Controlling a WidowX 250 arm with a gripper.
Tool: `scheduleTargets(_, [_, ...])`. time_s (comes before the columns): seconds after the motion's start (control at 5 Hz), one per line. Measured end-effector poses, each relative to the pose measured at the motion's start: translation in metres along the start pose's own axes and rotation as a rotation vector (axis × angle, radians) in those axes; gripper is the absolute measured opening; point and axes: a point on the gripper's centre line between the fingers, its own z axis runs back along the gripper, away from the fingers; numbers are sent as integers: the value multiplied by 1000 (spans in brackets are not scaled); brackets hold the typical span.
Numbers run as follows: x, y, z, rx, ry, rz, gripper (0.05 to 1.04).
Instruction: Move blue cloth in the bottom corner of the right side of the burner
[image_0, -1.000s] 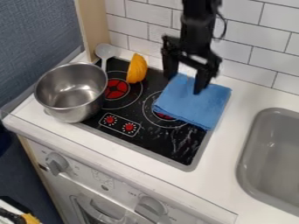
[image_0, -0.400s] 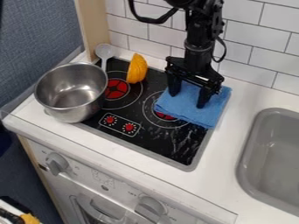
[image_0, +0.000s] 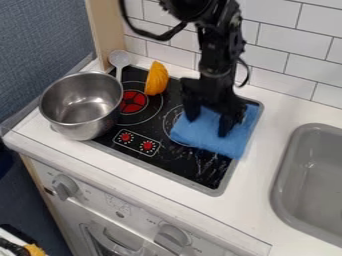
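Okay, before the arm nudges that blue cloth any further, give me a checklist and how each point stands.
1. Black two-finger gripper over the soft blue cloth: ok, jaws apart.
2. Firm hold on the cloth: cannot tell.
3. Cloth on the right side of the black glass burner: ok.
4. Cloth in the bottom right corner: not ok, bare black surface lies between.
5. Way to that corner free of the shiny round steel pot: ok, it stands at the left.
6. Cloth out of the grey sink: ok.
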Motion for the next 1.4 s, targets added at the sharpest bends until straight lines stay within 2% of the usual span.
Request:
scheduleTargets(0.4, [-81,-8,4,-22,83,-80,998])
scheduleTargets(0.6, [-102,-11,5,-28,102,-120,998])
scheduleTargets(0.8, [-108,-14,5,-27,112,-144,997])
scheduleTargets(1.0, [-104,-16,7,-40,104,-156,999])
scheduleTargets(1.2, [-90,-13,31,-20,34,-161,999])
scheduleTargets(1.4, [-75,-11,68,-12,-62,-149,999])
